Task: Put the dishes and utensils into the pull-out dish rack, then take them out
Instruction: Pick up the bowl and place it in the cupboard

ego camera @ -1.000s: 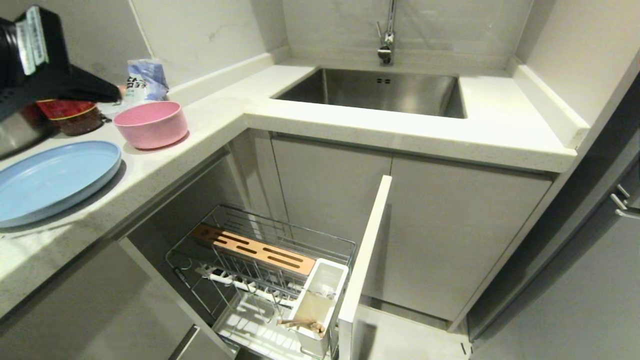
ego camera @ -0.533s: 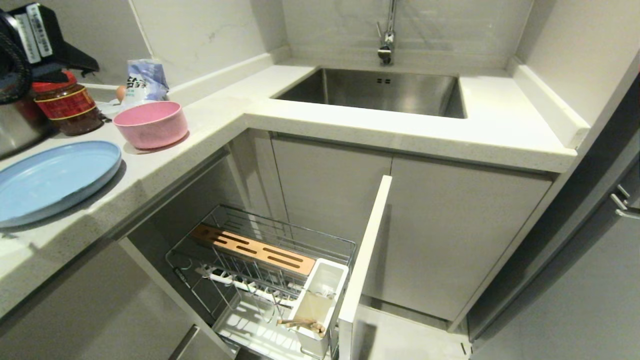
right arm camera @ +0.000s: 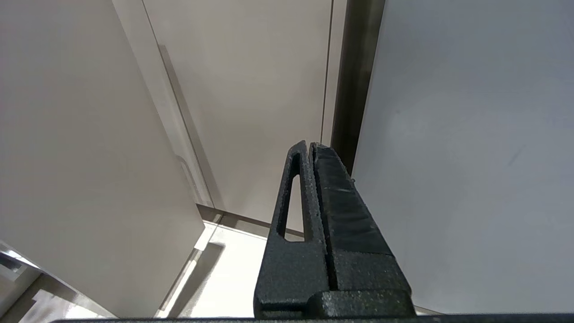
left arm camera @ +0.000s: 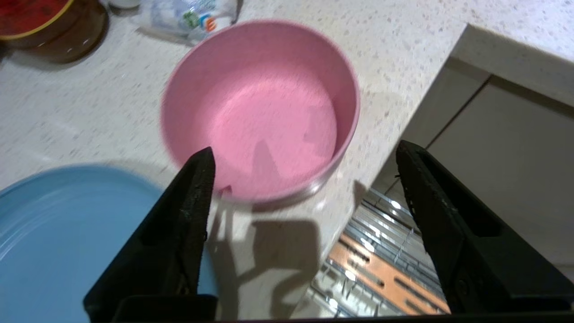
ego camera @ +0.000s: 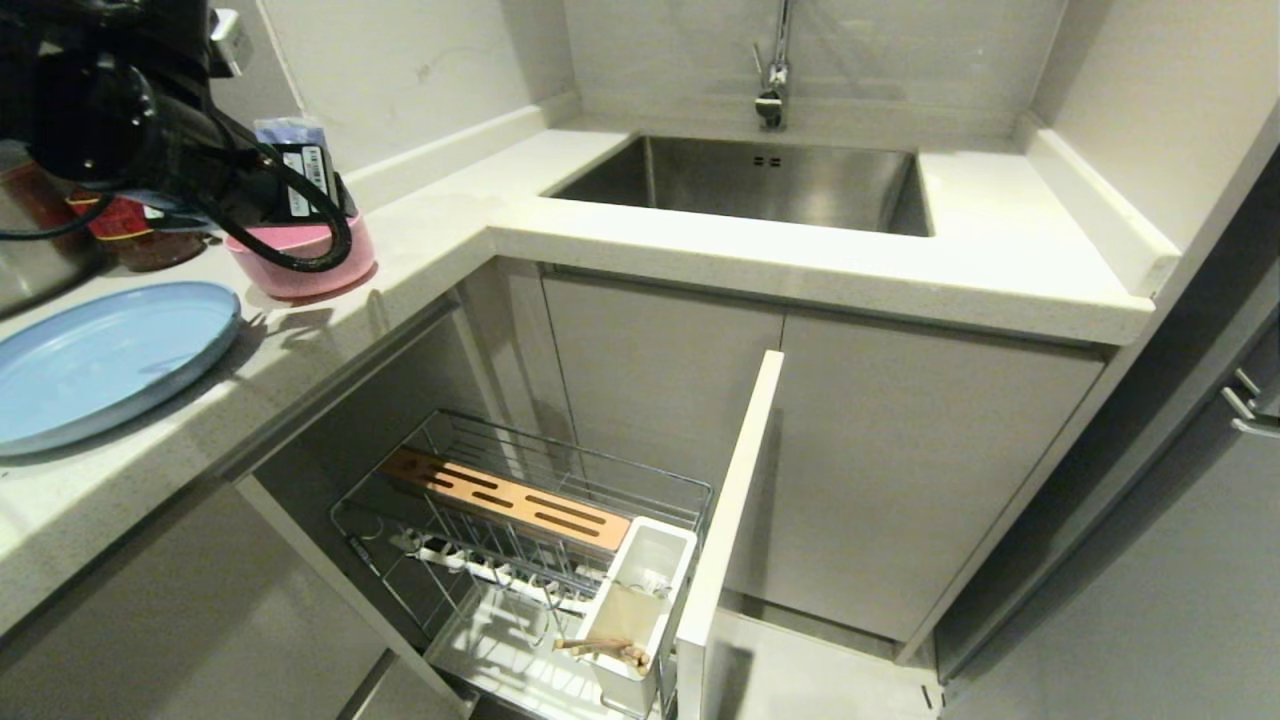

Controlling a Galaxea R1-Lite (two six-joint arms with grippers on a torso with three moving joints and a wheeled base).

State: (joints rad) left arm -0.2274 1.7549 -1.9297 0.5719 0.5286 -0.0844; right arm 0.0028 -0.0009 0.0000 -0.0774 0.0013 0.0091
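Observation:
The pink bowl [ego camera: 318, 262] [left arm camera: 264, 103] stands empty on the counter near its corner, partly covered by my left arm [ego camera: 130, 120]. My left gripper [left arm camera: 305, 149] hangs open above the bowl's near rim, touching nothing. The light-blue plate [ego camera: 100, 360] [left arm camera: 67, 242] lies just beside the bowl. Below the counter the pull-out dish rack [ego camera: 470, 440] is drawn out, with its wooden bar [ego camera: 500, 495] [left arm camera: 385, 278] and white cup [ego camera: 645, 585]. No utensils are plainly in view. My right gripper [right arm camera: 309, 146] is shut, parked beside cabinet panels.
A red-lidded jar [ego camera: 140, 240] [left arm camera: 45, 22], a plastic bag [left arm camera: 188, 13] and a steel pot [ego camera: 30, 260] stand behind the bowl. The rack's front panel [ego camera: 730, 520] juts out into the floor space. The steel sink [ego camera: 750, 185] lies further right.
My left arm has swung from the far left to above the pink bowl, and its gripper has gone from shut to open. Bowl and plate have not moved.

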